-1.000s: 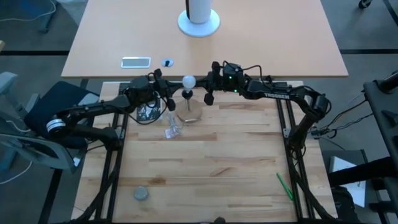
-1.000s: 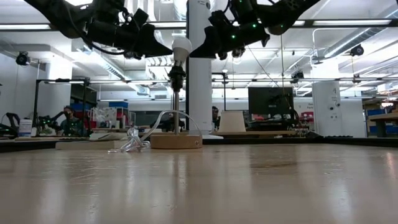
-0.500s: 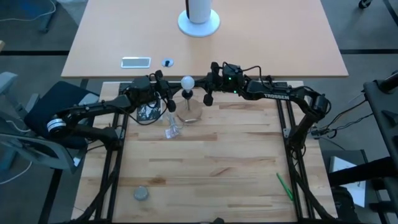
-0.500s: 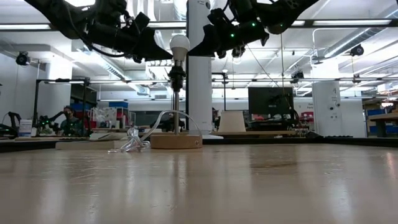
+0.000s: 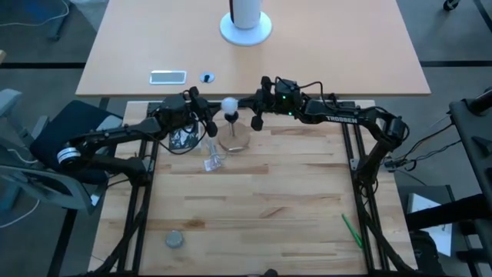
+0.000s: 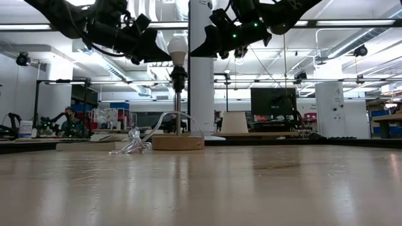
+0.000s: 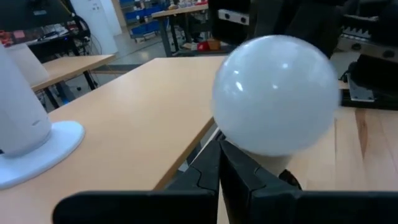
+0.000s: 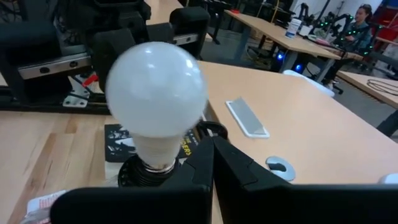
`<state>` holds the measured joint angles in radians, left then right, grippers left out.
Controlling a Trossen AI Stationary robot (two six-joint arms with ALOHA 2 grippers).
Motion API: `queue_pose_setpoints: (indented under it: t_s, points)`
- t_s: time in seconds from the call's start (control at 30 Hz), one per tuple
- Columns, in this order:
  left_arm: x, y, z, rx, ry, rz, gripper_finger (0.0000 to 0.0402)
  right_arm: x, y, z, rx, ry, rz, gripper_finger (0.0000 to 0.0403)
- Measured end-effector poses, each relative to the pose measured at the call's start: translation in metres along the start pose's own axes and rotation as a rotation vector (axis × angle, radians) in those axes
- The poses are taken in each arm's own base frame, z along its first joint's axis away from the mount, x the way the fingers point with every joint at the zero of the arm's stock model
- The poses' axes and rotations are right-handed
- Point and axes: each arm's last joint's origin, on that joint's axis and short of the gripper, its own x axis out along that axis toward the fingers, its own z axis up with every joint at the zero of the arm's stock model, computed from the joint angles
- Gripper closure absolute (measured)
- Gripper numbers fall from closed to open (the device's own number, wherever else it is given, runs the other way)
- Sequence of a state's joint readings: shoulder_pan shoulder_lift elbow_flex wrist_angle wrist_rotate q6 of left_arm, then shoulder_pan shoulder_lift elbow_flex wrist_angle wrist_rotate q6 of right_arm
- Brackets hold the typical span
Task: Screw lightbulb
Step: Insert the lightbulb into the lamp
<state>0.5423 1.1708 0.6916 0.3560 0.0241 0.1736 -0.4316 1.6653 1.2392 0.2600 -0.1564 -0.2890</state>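
The white frosted lightbulb (image 5: 228, 104) sits with its base in the black socket (image 6: 178, 72) on top of a thin lamp stem. The stem rises from a round wooden base (image 5: 234, 138) at the table's far middle. The globe (image 6: 177, 45) leans a little toward the left arm. My left gripper (image 5: 215, 114) is shut, its tips just left of the bulb and under the globe (image 7: 277, 93). My right gripper (image 5: 244, 105) is shut, its tips just right of the bulb (image 8: 155, 87). My left gripper's shut fingertips (image 7: 219, 142) lie against the underside of the globe (image 7: 249, 146), coming level from the table's left. My right gripper's shut fingertips (image 8: 209, 144) stand right beside the globe's lower side (image 8: 193, 127), coming level from the table's right; whether they touch it I cannot tell.
The lamp's bundled clear cord lies near the lamp base. A black book (image 5: 183, 138) lies under the left arm. A grey round thing (image 5: 174, 240) and a green pen (image 5: 351, 229) lie near the front. A white post (image 5: 246, 27) and a phone (image 5: 167, 76) are on the far table.
The bulb's globe has tipped a little toward the table's left, while the socket and the lamp base have stayed where they were. Both grippers have stayed shut close beside it.
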Motion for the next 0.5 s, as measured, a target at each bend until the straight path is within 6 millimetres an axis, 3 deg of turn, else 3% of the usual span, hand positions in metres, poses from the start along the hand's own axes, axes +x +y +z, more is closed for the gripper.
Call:
queue_pose_setpoints:
  t_s: [0.2, 0.37, 0.5]
  points:
    - [-0.006, 0.001, 0.002, -0.008, 0.018, 0.028, 0.0401, 0.0, 0.0, 0.0, 0.001, 0.001, -0.005, 0.0403]
    - [-0.023, 0.003, 0.005, -0.009, 0.086, 0.072, 0.0401, 0.0, -0.002, -0.001, -0.007, 0.016, -0.049, 0.0403]
    - [-0.041, -0.003, 0.008, 0.002, 0.108, -0.058, 0.0401, 0.0, 0.0, -0.001, -0.025, 0.025, -0.042, 0.0403]
